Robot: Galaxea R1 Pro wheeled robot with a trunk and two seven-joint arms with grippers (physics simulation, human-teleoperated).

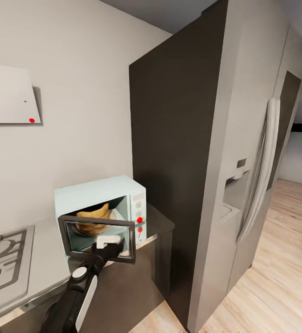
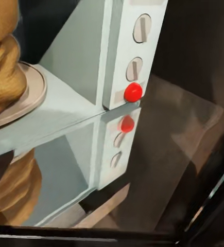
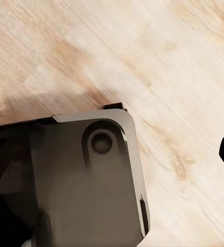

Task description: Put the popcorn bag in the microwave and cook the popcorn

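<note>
Tan-brown popcorn bag (image 1: pixel 93 214); mint-white microwave (image 1: pixel 84 192), red light (image 1: pixel 139 219); pale wood-grain floor (image 3: pixel 168 62)

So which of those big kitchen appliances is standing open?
The small mint microwave on the countertop; its glass door is swung partly open to the side, bag inside. The tall fridge is shut.

- The countertop (image 1: pixel 40 259) is grey and flat. It runs along the wall, with dark cabinet fronts under it.
- The microwave (image 1: pixel 95 192) sits on the countertop at its right end, next to the tall fridge (image 1: pixel 243 152).
- A gas hob (image 1: pixel 3 259) is set in the countertop to the left of the microwave.
- The floor (image 1: pixel 280 286) is light wood. The fridge stands on it.
</note>
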